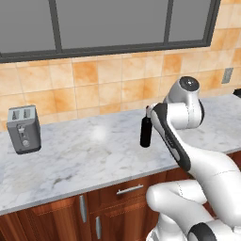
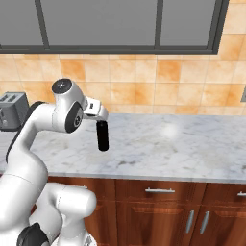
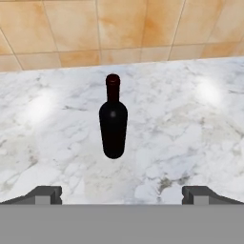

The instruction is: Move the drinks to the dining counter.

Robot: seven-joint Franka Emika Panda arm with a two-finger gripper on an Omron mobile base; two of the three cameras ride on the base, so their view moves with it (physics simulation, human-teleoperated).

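Standing at the far left of the marble counter [image 1: 94, 155], a grey toaster [image 1: 23, 128] is facing forward near the tiled wall [image 1: 108, 89]. Further right, the bottle [image 3: 113, 121] is standing upright on the marble, well apart from the toaster and a little way out from the wall. In the right base view the white arm is covering the bottle's neck, so only the dark body is showing; whether anything is touching it there is hard to tell. The hand view is looking at the bottle from the counter's front side, with the gripper [image 3: 122, 194] spread fully wide, its tips far apart, gripping nothing and sitting short of the bottle.
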